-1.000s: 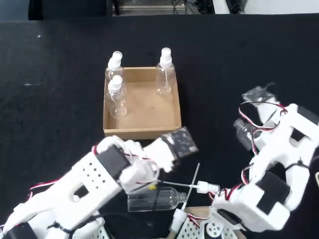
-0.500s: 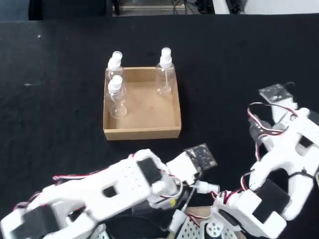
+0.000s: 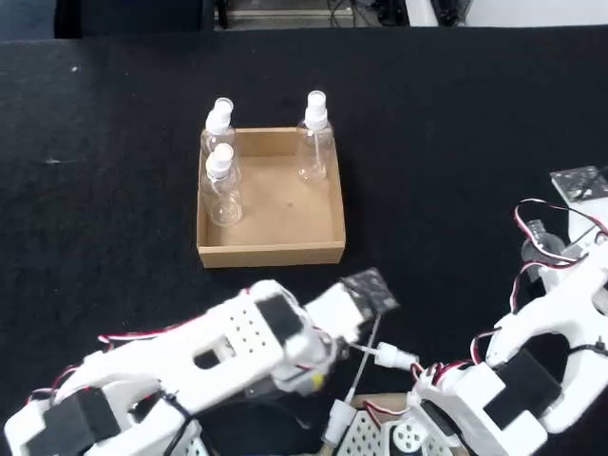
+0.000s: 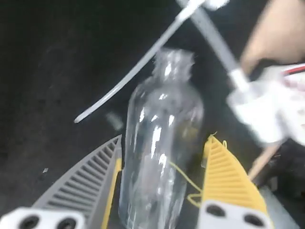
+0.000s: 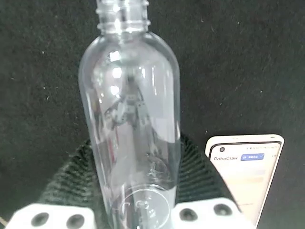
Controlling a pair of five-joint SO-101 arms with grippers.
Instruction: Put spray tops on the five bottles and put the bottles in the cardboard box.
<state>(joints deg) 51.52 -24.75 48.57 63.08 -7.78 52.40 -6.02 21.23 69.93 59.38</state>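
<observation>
Bottle lies between the left hand's spread fingers, neck pointing away.

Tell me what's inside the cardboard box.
Three clear plastic bottles with white spray tops stand in the brown cardboard box: two along one side wall, one by the opposite wall. The floor beneath them is visible.

Box: mid-tabletop, toward the rear edge.
Inside it: bottle 1 at the left rear corner; bottle 2 just before it, by the left wall; bottle 3 at the right rear corner.
Spray top: near the front edge, before the box.
Bottle 4: at the left gripper.
Bottle 5: in the right gripper, with a phone beside it.
</observation>
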